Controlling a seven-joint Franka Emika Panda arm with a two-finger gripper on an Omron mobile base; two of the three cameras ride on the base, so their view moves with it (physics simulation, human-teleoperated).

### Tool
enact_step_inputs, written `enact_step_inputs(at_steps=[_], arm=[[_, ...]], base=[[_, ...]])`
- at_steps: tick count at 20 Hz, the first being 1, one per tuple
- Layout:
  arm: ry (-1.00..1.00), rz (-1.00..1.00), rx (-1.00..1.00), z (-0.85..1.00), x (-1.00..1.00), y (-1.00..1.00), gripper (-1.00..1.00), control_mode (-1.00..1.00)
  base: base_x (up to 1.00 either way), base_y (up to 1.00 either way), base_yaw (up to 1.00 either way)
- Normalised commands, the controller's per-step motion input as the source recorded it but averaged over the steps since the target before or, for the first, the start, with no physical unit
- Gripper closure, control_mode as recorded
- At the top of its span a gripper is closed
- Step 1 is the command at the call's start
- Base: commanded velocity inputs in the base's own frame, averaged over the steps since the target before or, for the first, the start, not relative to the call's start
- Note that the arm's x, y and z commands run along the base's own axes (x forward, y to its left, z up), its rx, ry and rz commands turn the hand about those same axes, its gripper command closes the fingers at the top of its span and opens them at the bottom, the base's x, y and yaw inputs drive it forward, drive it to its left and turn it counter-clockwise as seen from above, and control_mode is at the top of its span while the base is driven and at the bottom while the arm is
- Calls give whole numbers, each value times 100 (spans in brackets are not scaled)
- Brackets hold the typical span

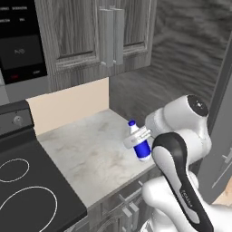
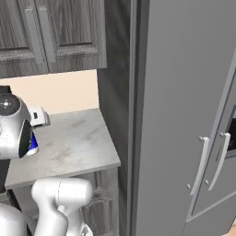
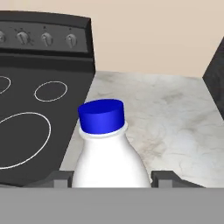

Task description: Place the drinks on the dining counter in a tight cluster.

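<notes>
A short white-and-blue drink bottle [image 1: 139,146] with a blue cap [image 3: 101,115] sits between my gripper's [image 1: 136,137] two dark fingertips [image 3: 165,178], and the gripper is shut on its body. The bottle leans a little over the front right part of a small marble worktop [image 1: 90,154]. Whether its base touches the marble is hidden. In the right base view, a sliver of its blue label [image 2: 33,144] peeks out beside my arm. The dining counter is out of view.
A black stove [image 1: 22,186] with ring burners adjoins the worktop on the left. Grey wall cabinets [image 1: 95,31] hang above, and a beige backsplash [image 2: 60,92] lies behind. A tall grey fridge [image 2: 184,115] with handles stands close on the right.
</notes>
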Motion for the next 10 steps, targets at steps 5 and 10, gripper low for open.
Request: enact_step_inputs(at_steps=[5, 10], arm=[[-11, 1, 7, 11, -33, -2, 100, -100], [-1, 0, 0, 0, -32, 0, 100, -100]], base=[[0, 0, 0], [0, 0, 0]])
